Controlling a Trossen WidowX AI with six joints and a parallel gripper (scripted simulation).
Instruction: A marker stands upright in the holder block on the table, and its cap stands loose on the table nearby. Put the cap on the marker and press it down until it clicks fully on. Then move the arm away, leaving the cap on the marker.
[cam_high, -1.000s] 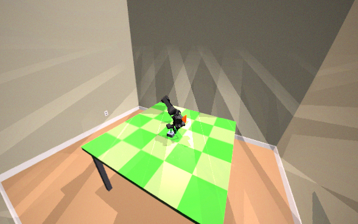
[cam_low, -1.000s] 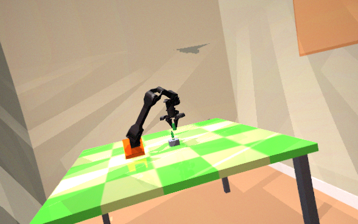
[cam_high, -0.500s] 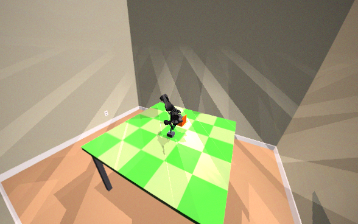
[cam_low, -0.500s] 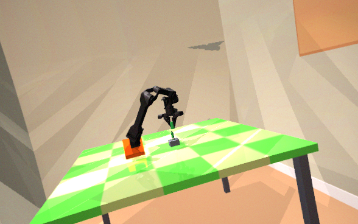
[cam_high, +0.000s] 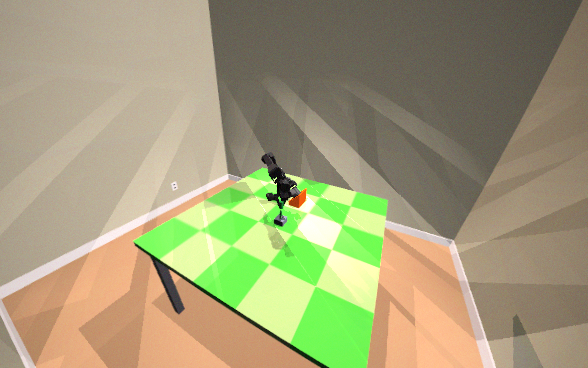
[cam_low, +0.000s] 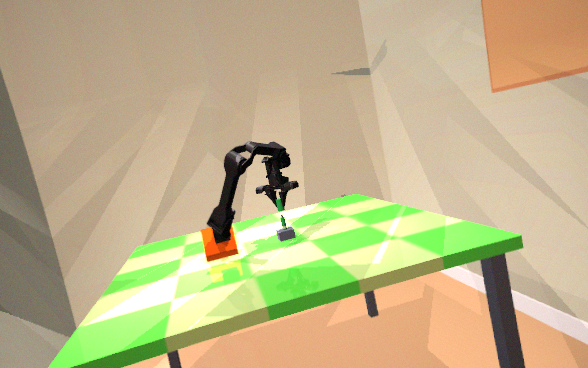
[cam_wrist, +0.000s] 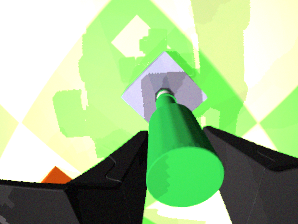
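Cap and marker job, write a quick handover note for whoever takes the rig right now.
Pincer: shut on the green cap, held above the table.
Marker: upright in the grey holder block, uncapped; in the wrist view the cap points down at its tip.
Done: cap picked up and brought over the marker.
Left: lower the cap on, press until it clicks, release, move the arm away.

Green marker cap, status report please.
Gripper shut on green marker cap. Cap above green marker in grey holder block, not seated. Nothing in the way.
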